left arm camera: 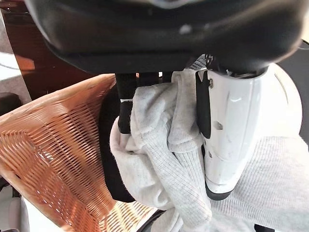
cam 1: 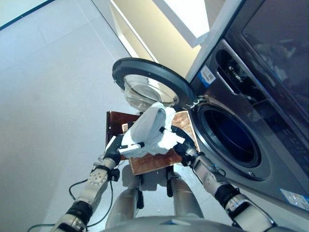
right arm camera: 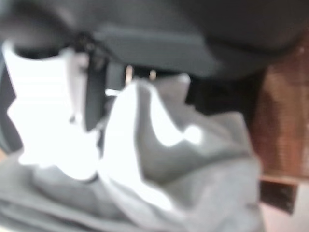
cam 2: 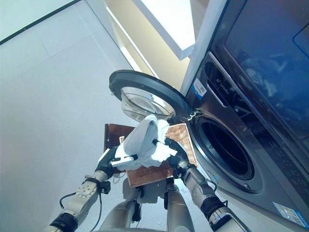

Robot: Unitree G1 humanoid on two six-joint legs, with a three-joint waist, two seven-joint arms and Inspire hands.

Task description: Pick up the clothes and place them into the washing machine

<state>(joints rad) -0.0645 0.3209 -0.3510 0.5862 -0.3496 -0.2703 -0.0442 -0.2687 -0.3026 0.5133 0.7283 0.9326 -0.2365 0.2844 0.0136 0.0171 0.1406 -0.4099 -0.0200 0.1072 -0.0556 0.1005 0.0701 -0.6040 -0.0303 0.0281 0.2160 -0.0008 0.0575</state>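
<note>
A bundle of light grey knitted clothes [cam 1: 149, 128] is lifted above a wicker basket [cam 1: 159, 162] on a dark wooden stand. My left hand [cam 1: 116, 146] grips the bundle from the left, its white-covered thumb [left arm camera: 227, 135] pressed into the cloth [left arm camera: 169, 159]. On the right side my right hand [cam 1: 181, 142] is curled into the same cloth [right arm camera: 169, 159]. The washing machine [cam 1: 241, 96] stands to the right with its round door [cam 1: 149, 82] swung open and its dark drum [cam 1: 229, 135] exposed.
The open door hangs just beyond the bundle, close to it. A cream cabinet [cam 1: 159, 34] stands beside the machine. Grey tiled floor [cam 1: 48, 96] stretches to the left.
</note>
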